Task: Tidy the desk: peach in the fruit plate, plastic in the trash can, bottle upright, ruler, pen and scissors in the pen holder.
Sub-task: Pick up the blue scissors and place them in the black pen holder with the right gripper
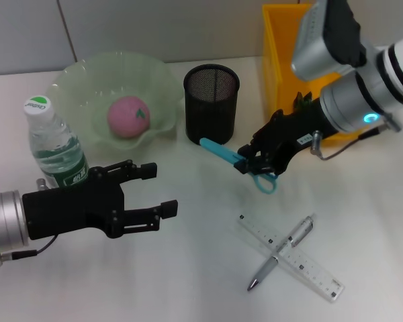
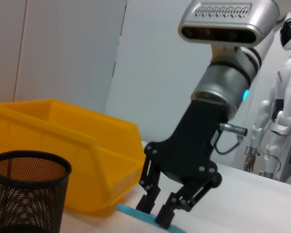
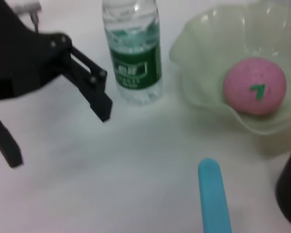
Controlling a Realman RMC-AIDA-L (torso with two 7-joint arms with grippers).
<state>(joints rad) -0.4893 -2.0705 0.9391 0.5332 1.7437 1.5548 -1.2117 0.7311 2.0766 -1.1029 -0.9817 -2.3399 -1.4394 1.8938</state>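
Note:
My right gripper (image 1: pixel 247 161) is shut on the blue scissors (image 1: pixel 218 150), just in front of the black mesh pen holder (image 1: pixel 211 100). The blade end points at the holder and the handle loop hangs toward the table. The left wrist view shows the same grip, right gripper (image 2: pixel 155 212) on the scissors (image 2: pixel 133 212). The pink peach (image 1: pixel 127 115) lies in the green fruit plate (image 1: pixel 87 80). The bottle (image 1: pixel 54 144) stands upright. A clear ruler (image 1: pixel 309 268) and a silver pen (image 1: pixel 285 247) lie crossed at the front. My left gripper (image 1: pixel 161 190) is open beside the bottle. Some plastic shows.
A yellow bin (image 1: pixel 282 60) stands at the back right, behind my right arm. In the right wrist view, the bottle (image 3: pixel 136 53), the plate (image 3: pixel 203 63) with the peach (image 3: pixel 254 86) and the scissors' tip (image 3: pixel 214 194) show.

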